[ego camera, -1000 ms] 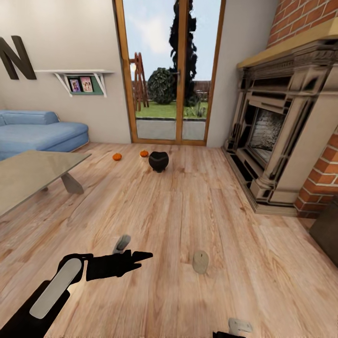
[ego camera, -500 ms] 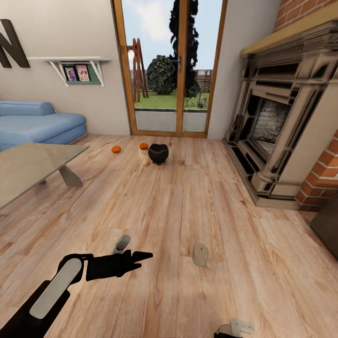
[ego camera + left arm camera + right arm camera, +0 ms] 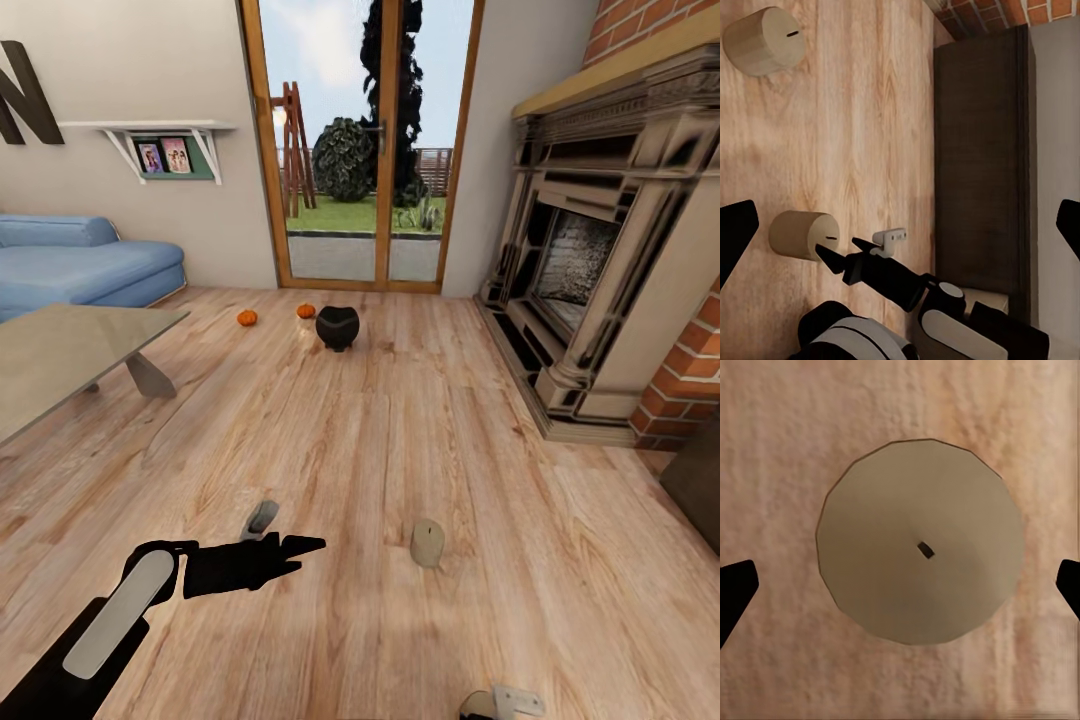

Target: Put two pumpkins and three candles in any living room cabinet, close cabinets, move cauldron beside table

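Left arm reaches high above the floor [image 3: 400,420], its tool [image 3: 300,546] spread wide, empty. Right tool [image 3: 900,585], tips wide apart, hangs straight above a candle [image 3: 921,541] standing on bare boards; two more candles [image 3: 427,542] [image 3: 262,517] stand nearby. Pumpkins [image 3: 246,318] [image 3: 306,311] and cauldron [image 3: 337,327] sit near the glass door, past the coffee table [image 3: 60,350].

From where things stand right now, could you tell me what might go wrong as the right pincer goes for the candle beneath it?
1. The right pincer is open directly above a candle, its fingertips only at the picture's edges; a slightly off-centre descent could topple the stubby candle.
2. Another candle stands nearby; a careless swing may knock it over.
3. The pumpkins and cauldron sit far off near the glass door, so reaching them means driving past the loose candle.
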